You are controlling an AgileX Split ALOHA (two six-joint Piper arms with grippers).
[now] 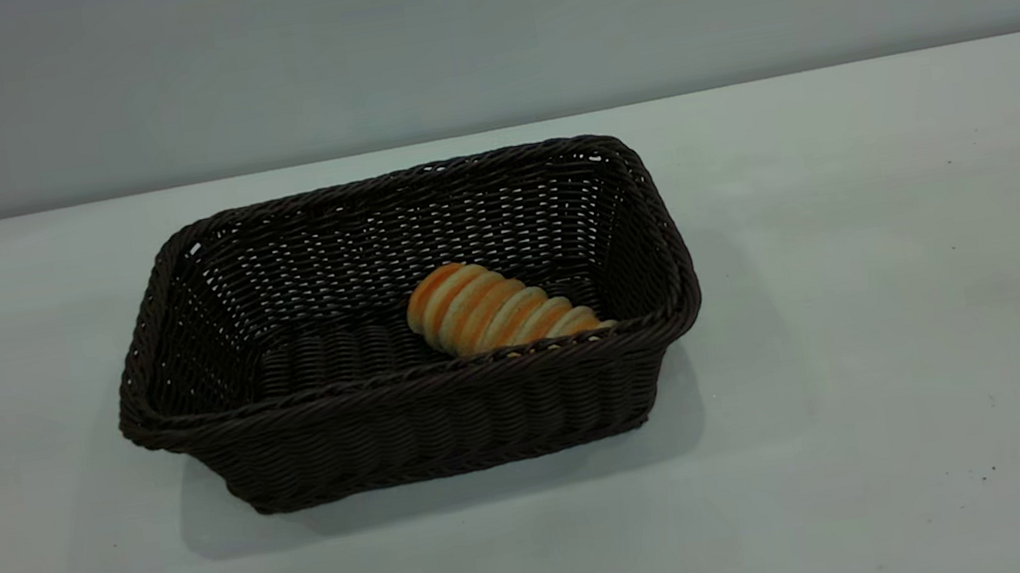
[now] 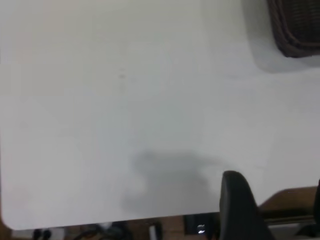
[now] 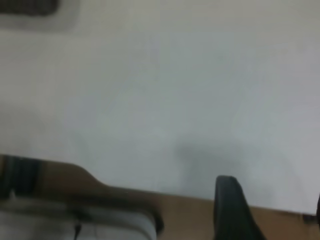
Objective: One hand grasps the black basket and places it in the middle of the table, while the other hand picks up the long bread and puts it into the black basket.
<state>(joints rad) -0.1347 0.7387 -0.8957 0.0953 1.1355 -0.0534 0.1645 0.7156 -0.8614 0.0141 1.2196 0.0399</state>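
Note:
The black basket [image 1: 408, 413] stands on the white table [image 1: 872, 273], about mid-table in the exterior view. The long bread [image 1: 493, 309] lies inside it, slanted, toward the basket's right front, one end resting against the front wall. Neither arm shows in the exterior view. My left gripper [image 2: 275, 210] hovers over the table's edge, away from the basket, open and empty; a basket corner [image 2: 297, 27] shows far off. My right gripper [image 3: 272, 212] also hangs at the table's edge, open and empty, with a dark basket corner [image 3: 27, 6] far away.
A brown surface and dark gear show beyond the table edge [image 2: 100, 220] in the left wrist view, and a brown surface beyond the edge [image 3: 125, 192] in the right wrist view. A plain grey wall [image 1: 472, 29] stands behind the table.

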